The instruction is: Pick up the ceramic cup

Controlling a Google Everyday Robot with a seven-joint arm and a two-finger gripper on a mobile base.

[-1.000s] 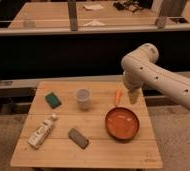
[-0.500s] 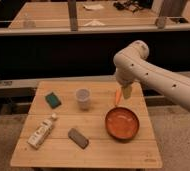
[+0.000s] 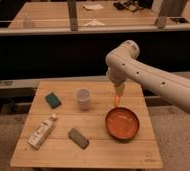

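Camera view, looking down on a wooden table point(image 3: 138, 156). Over its back right part, the gripper point(image 3: 119, 90), pointed down at the end of a white arm point(image 3: 160, 82) reaching in from the right. Released, jaws apart, grasping nothing.

Right under the gripper, but well below it, the thin handle point(image 3: 117, 100) of an orange pan point(image 3: 123, 125). The pan's round bowl below and slightly right of the gripper in the picture, nearer the table's front edge.

To the gripper's left in the picture, near but clearly apart, the ceramic cup point(image 3: 83, 97): pale, handleless, upright on the tabletop, rim up. Farther left past the cup, a green sponge point(image 3: 52, 100).

Well away toward the front left, a white tube-like bottle point(image 3: 42, 134) lying on its side. Between that and the pan, a flat grey block point(image 3: 78, 138).

Behind the table, well beyond the gripper, a dark gap and long wooden benches point(image 3: 48, 20).
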